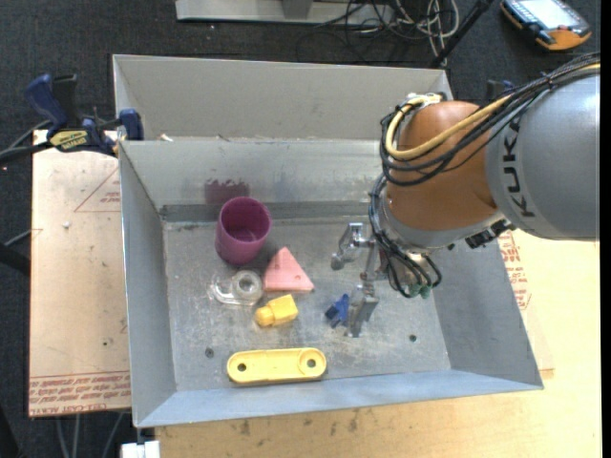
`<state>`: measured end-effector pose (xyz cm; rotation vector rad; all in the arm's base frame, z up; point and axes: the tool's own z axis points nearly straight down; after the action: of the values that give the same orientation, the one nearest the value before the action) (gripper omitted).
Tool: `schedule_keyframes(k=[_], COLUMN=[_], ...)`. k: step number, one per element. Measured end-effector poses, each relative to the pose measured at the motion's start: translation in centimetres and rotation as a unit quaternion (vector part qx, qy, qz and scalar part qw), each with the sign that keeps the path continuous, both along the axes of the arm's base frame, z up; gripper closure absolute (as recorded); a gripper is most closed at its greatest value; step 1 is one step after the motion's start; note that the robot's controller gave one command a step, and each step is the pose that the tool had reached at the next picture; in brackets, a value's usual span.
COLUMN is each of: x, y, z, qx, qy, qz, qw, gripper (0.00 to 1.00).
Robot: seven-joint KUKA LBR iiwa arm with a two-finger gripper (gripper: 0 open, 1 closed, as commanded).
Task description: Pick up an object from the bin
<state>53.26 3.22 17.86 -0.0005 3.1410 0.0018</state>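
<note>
My gripper [355,284] hangs low over the grey metal bin's [143,256] floor, right of centre, fingers spread and empty, I judge ready to close, just beside a small blue plastic piece [336,310].

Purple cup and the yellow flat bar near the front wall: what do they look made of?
Purple cup: likely moulded plastic, one even opaque colour, matte with a faint sheen at the rim. Yellow bar: probably plastic too, with uniform colour, rounded ends, a hole near each end and a smooth finish; painted wood can't be ruled out.
</note>
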Motion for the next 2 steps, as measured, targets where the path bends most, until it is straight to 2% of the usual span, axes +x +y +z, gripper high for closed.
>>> schedule_keyframes(k=[1, 2], x=[0.0, 1.5], y=[0.0, -3.1], z=[0.0, -2.0], qx=[0.000, 0.000], qy=[0.0000, -0.0006], qz=[-0.001, 0.029], qw=[1.0000, 0.9996], gripper=[0.00, 0.00])
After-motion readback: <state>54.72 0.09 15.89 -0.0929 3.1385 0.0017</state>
